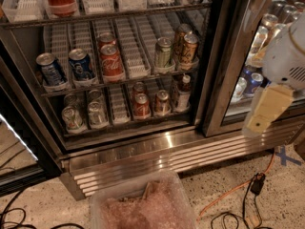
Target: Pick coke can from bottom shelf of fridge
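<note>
The fridge (220,87) stands open in front of me. Its bottom shelf (125,125) holds two silver cans at the left, a small red coke can (141,106) in the middle with another red can behind it, a darker brownish-red can (162,102) and a dark bottle (182,92). My gripper (261,119), cream-coloured under a white arm, hangs at the right in front of the shut glass door. It is well right of the coke can and holds nothing that I can see.
The shelf above holds two blue Pepsi cans (65,67), a larger red Coca-Cola can (111,62), a green can (163,54) and brown cans (188,46). The ribbed steel base panel (167,154) runs below. A clear plastic bin (143,208) and cables (238,199) lie on the floor.
</note>
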